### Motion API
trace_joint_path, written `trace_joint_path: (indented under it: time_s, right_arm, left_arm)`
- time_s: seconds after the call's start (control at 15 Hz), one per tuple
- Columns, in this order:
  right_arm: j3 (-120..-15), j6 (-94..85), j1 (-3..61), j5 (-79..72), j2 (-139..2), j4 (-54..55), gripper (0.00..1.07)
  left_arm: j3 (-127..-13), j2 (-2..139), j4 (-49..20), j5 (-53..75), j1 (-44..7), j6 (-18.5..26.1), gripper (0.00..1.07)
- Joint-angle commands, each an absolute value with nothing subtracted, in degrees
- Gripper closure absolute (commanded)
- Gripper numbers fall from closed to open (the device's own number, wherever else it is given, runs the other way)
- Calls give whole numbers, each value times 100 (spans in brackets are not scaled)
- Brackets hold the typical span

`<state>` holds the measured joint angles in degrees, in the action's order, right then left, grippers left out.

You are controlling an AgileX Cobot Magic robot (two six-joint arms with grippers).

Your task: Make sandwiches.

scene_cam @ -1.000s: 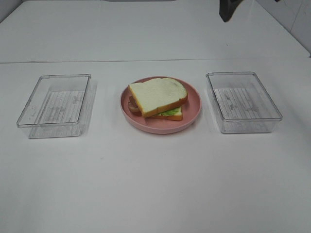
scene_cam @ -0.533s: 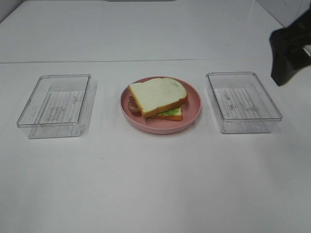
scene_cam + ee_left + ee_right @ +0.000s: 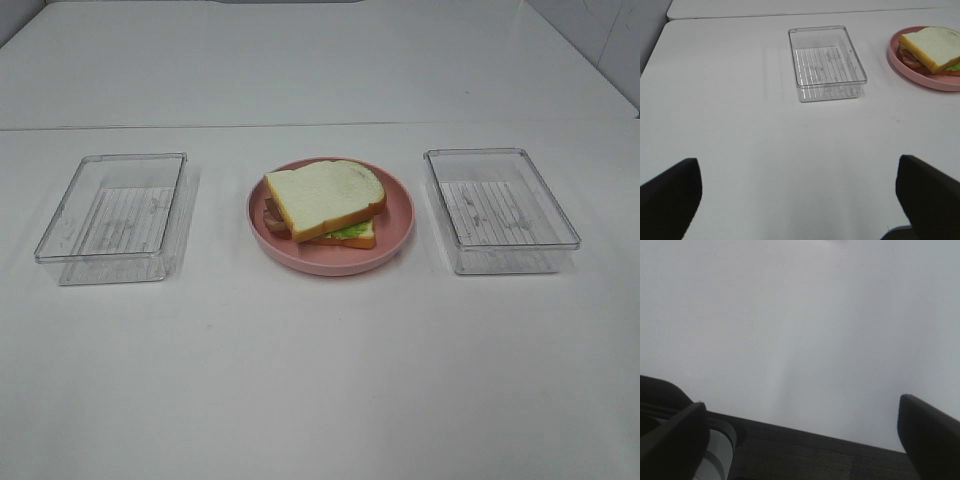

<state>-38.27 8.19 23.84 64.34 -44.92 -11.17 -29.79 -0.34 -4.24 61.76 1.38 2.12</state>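
The sandwich (image 3: 327, 203) lies on the pink plate (image 3: 398, 213) in the middle of the white table (image 3: 320, 380), between two clear trays, one to the left (image 3: 112, 216) and one to the right (image 3: 500, 208), both apart from the plate. Its top slice runs longways from the near left corner up to the rounded end at the far right; green lettuce (image 3: 350, 231) peeks out along the near edge. The left gripper (image 3: 799, 192) has its fingers spread wide over bare table, holding nothing; the right gripper (image 3: 802, 432) is likewise spread wide and empty.

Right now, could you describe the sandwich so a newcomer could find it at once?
On the white table, find the round pink plate between two clear trays. The sandwich lies on it: white bread, orange-brown crust, green lettuce peeking out. Both trays are empty.
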Motion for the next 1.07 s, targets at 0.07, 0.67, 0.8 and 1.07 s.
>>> trace_joint_path:
  time_s: [0.07, 0.67, 0.8, 1.07]
  right_arm:
    - [-3346, 636, 2361, 6400, -3896, -1192, 8]
    - [-2601, 252, 2361, 6308, -1518, -590, 8]
    - [-2601, 246, 2257, 6308, -1163, -573, 8]
    - [-2595, 183, 1060, 6303, -338, -556, 8]
  left_arm:
    - [-2974, -126, -447, 6154, 143, 201, 6]
    - [-2974, -126, -447, 6154, 143, 201, 6]
    - [-2974, -126, -447, 6154, 143, 201, 6]
    - [-2974, -126, -447, 6154, 143, 201, 6]
